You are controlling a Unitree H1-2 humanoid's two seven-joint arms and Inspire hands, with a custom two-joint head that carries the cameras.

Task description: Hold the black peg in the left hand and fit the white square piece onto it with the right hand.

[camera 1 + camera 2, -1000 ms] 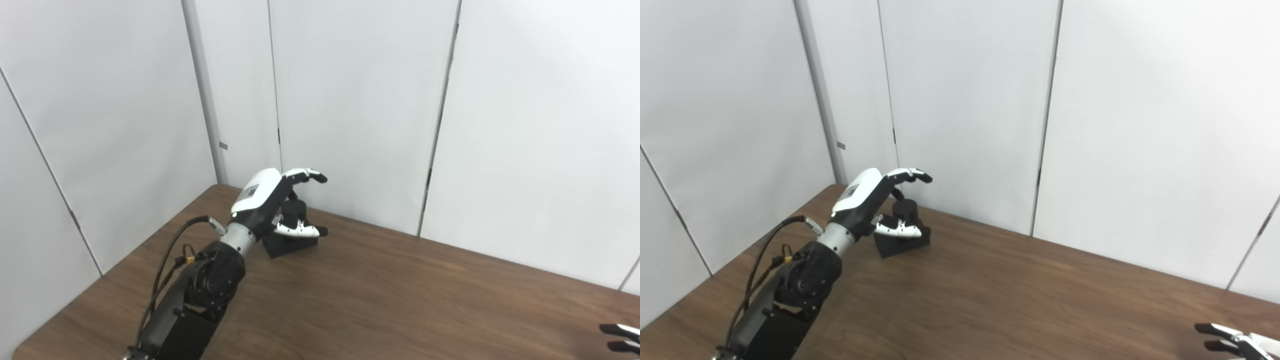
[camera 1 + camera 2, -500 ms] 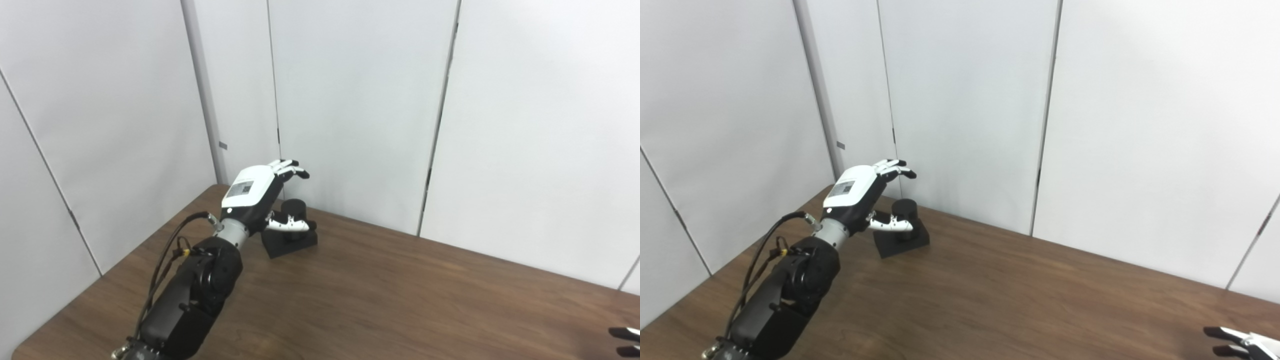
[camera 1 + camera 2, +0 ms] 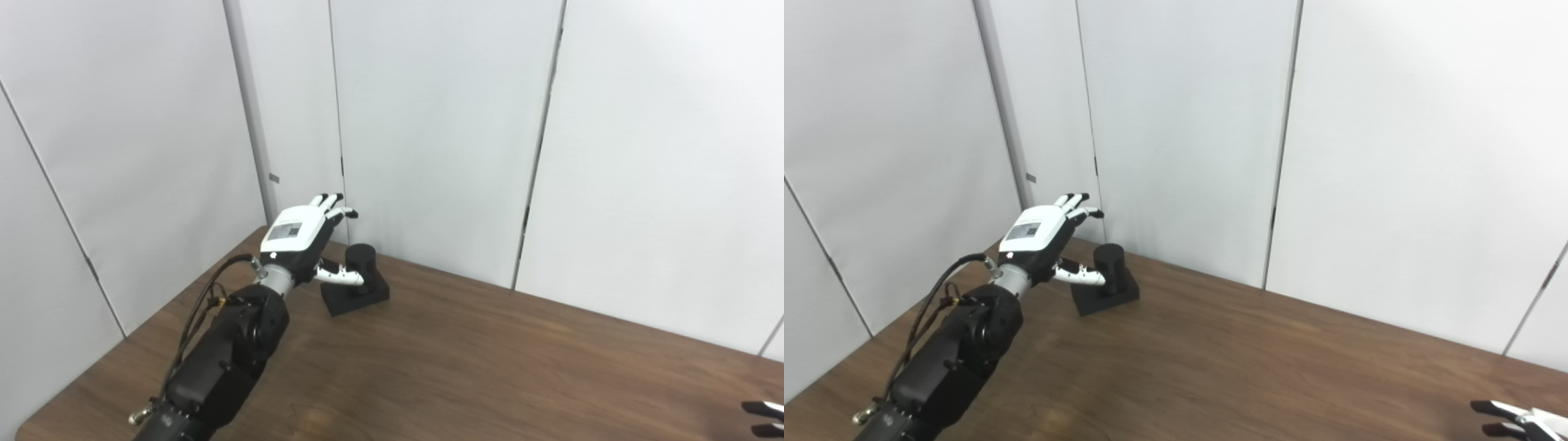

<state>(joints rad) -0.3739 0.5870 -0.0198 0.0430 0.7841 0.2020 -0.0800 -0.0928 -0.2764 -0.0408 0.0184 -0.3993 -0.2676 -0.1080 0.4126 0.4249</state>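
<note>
The left hand [image 3: 298, 236] has drawn back from the black peg [image 3: 360, 263], fingers spread, gripping nothing. The peg (short cylinder, square base) stands at the table [image 3: 465, 361] corner. Right hand [image 3: 1519, 419]: grip indeterminate.
</note>
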